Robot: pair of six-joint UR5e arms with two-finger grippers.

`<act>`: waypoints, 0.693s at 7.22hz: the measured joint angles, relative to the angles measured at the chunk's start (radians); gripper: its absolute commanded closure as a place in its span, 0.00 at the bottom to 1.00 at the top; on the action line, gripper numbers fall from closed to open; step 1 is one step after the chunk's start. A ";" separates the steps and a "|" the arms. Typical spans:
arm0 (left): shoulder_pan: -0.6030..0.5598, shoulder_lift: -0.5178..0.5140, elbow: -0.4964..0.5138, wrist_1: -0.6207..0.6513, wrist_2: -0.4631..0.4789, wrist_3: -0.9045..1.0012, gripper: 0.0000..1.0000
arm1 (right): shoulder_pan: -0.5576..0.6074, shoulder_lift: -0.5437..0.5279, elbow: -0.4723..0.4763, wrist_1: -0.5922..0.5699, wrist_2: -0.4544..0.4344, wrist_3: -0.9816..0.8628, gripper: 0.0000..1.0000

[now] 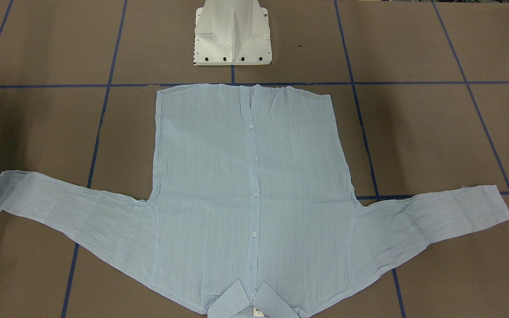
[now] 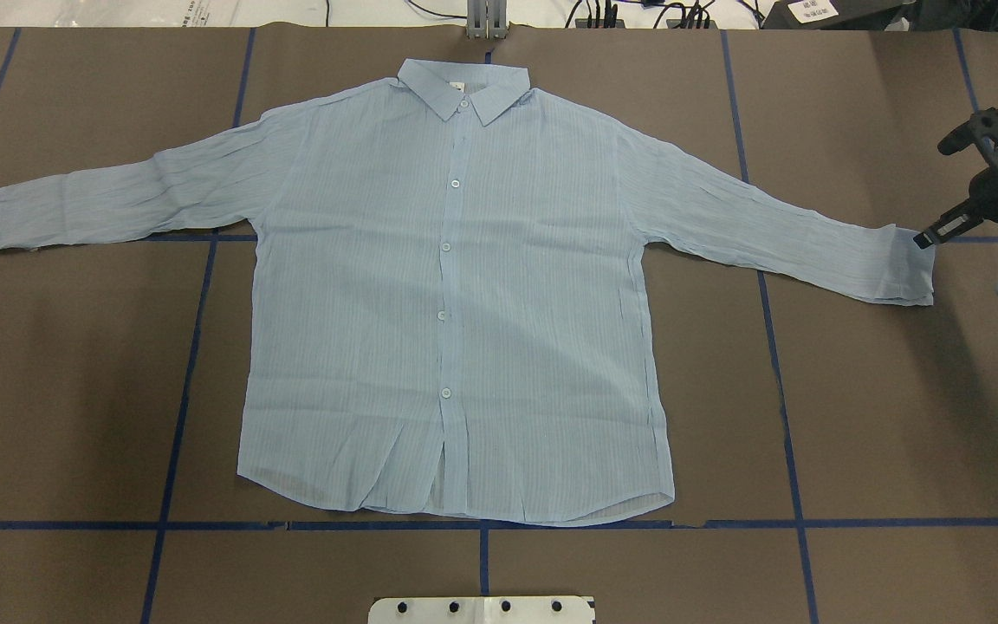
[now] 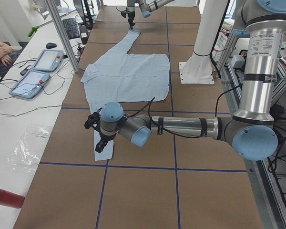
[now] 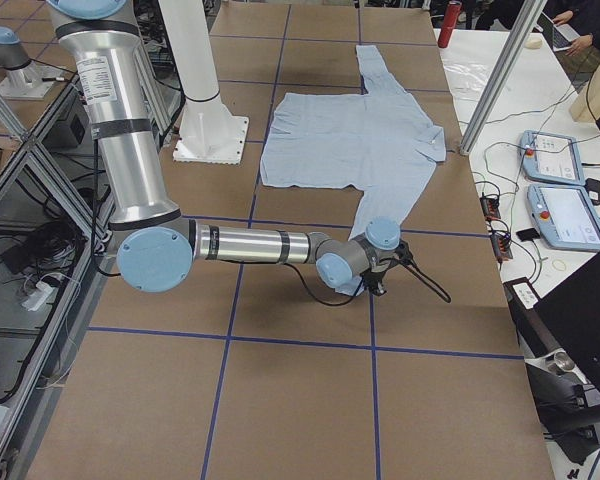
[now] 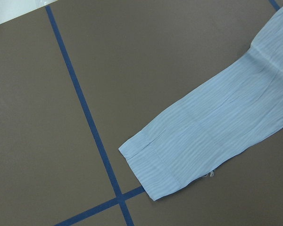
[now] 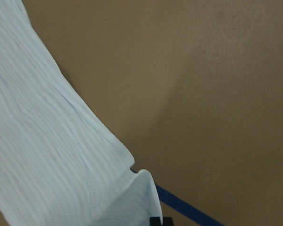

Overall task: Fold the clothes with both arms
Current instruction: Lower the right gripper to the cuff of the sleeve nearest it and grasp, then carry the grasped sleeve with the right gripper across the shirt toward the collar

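The pale blue shirt (image 2: 456, 286) lies flat and buttoned on the brown table, collar (image 2: 464, 87) away from the robot and both sleeves spread out. My right gripper (image 2: 926, 240) is at the cuff (image 2: 906, 269) of the sleeve on my right, shut on its corner. In the right wrist view that cuff (image 6: 37, 155) curls up to a black fingertip (image 6: 155, 220). My left gripper (image 3: 100, 145) hangs over the other cuff (image 5: 151, 165), which lies flat. This gripper shows only in the exterior left view, so I cannot tell whether it is open or shut.
The white pedestal base (image 1: 232, 39) stands just behind the shirt's hem. Blue tape lines (image 2: 187, 347) cross the table. A side bench along the far edge holds tablets (image 3: 38, 71), cables and a red cylinder (image 3: 5, 198); a person's arm (image 3: 0, 52) rests there.
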 measured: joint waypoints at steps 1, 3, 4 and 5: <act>0.000 -0.001 0.001 0.000 0.000 0.000 0.01 | 0.002 0.022 0.046 -0.002 0.040 0.132 1.00; 0.001 -0.005 0.007 -0.001 -0.001 0.000 0.01 | -0.053 0.064 0.148 0.000 0.061 0.403 1.00; 0.001 -0.008 0.012 -0.001 -0.001 0.000 0.01 | -0.101 0.101 0.185 0.002 0.034 0.549 1.00; 0.001 -0.012 0.015 -0.001 -0.002 0.000 0.01 | -0.166 0.144 0.218 0.003 -0.029 0.697 1.00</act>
